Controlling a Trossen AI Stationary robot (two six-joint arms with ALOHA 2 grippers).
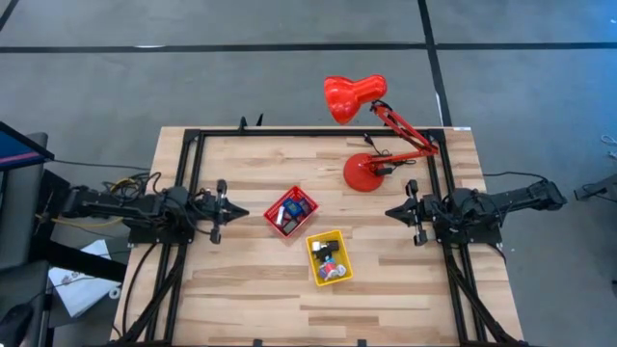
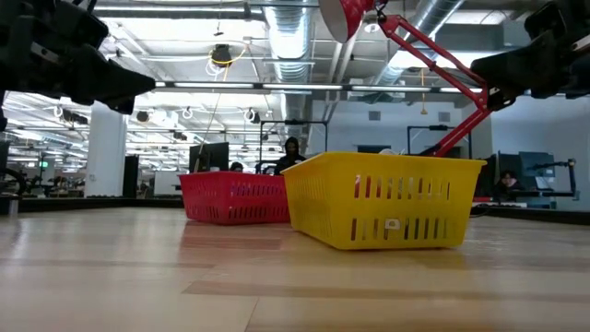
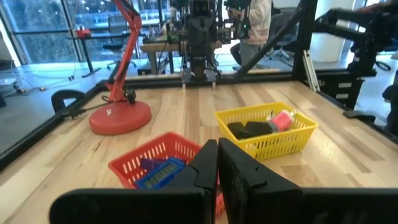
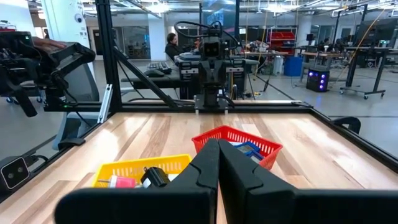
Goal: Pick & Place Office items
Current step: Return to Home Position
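The office items lie in two small baskets near the table's middle. The red basket (image 1: 290, 213) holds blue, white and dark pieces; a blue flat piece (image 3: 159, 175) shows in it. The yellow basket (image 1: 329, 257) holds black, pink and white pieces, among them a pink piece (image 3: 283, 118) and black blocks (image 3: 249, 129). My left gripper (image 1: 242, 212) hovers shut left of the red basket. My right gripper (image 1: 389, 212) hovers shut right of both baskets. Both grippers hold nothing.
A big red desk lamp stands with its base (image 1: 365, 173) on the far right part of the table, its head (image 1: 353, 96) reaching past the far edge. A black frame (image 1: 318, 132) borders the table. Bare wood lies along the near side. People show in the room behind.
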